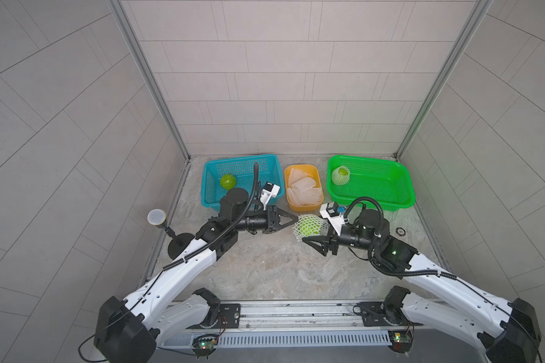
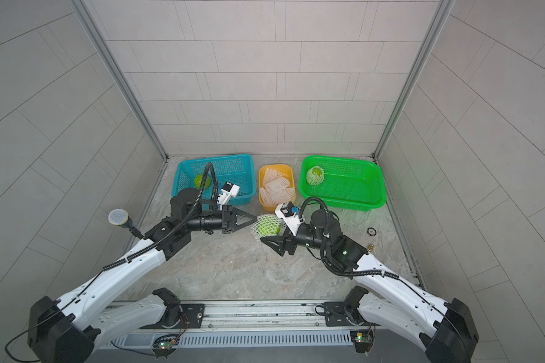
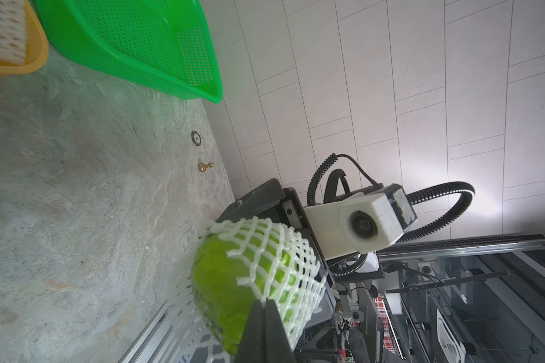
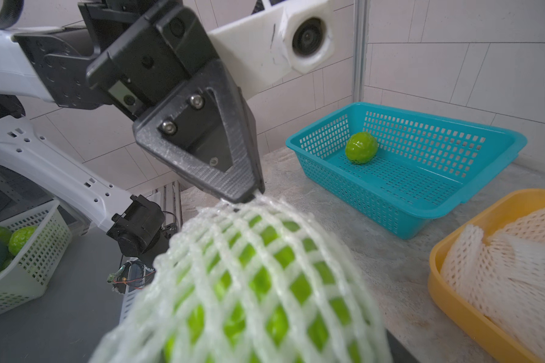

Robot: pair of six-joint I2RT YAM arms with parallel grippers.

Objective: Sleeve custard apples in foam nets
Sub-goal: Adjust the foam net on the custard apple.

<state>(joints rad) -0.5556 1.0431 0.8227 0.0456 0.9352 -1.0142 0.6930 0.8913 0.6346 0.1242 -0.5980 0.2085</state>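
Fruit under sleeving, a little toward 12 o'clock of the centre of the mottled grey stone-patterned desk (image 1: 265, 261). The left claw (image 1: 296, 219), reaching in from 9 o'clock, is fully closed, its tips pinching the edge of a white foam mesh net (image 4: 233, 209). This net is drawn partway over a bumpy, bright green, half-sleeved custard apple (image 1: 309, 228); the left wrist view shows the fruit's end nearest the left claw uncovered. The right claw (image 1: 309, 235), reaching in from 4 o'clock, stands wide, its jaws spanning and holding the netted end of the fruit. Whether the fruit touches the desk cannot be told.

At 11 o'clock sits a teal perforated plastic basket (image 1: 265, 169) with a bare custard apple (image 1: 227, 181) toward its 9 o'clock end. At 12 o'clock, a yellow plastic tub (image 1: 302, 207) holds a pile of spare foam nets (image 1: 302, 188). At 1 o'clock, a bright green perforated plastic basket (image 1: 375, 185) holds a sleeved custard apple (image 1: 339, 175) in its 10 o'clock corner.
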